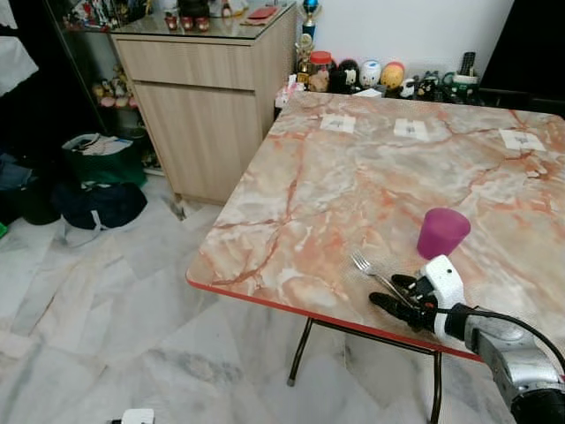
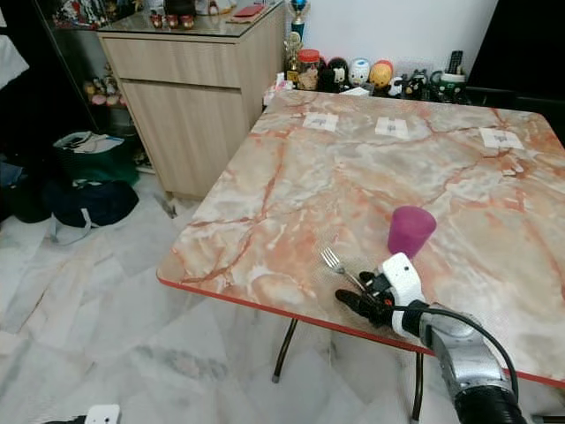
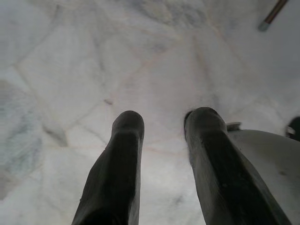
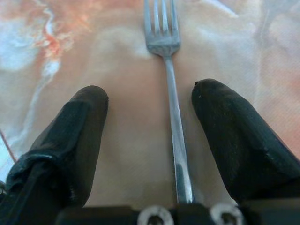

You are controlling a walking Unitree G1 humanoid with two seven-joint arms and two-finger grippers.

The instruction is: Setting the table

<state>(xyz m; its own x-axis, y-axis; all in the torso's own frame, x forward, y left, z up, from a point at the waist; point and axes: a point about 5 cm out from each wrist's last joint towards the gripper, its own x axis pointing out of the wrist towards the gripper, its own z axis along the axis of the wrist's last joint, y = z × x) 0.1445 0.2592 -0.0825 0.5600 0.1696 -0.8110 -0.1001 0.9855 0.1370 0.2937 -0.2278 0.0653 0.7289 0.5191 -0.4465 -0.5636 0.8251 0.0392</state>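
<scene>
A metal fork [image 1: 372, 272] lies on the pink marble table [image 1: 353, 185] near its front edge, tines pointing away from me. My right gripper [image 1: 395, 293] rests low on the table with its fingers open, one on each side of the fork's handle [image 4: 177, 136], not closed on it. A purple cup [image 1: 442, 232] stands upright just behind the gripper. The left gripper [image 3: 161, 126] hangs open over the marble floor, holding nothing.
Three small white cards [image 1: 411, 129] lie along the table's far side. Figurines and jars [image 1: 371, 75] line the wall behind. A wooden cabinet [image 1: 205, 97] stands left of the table, with bags [image 1: 97, 190] on the floor beside it.
</scene>
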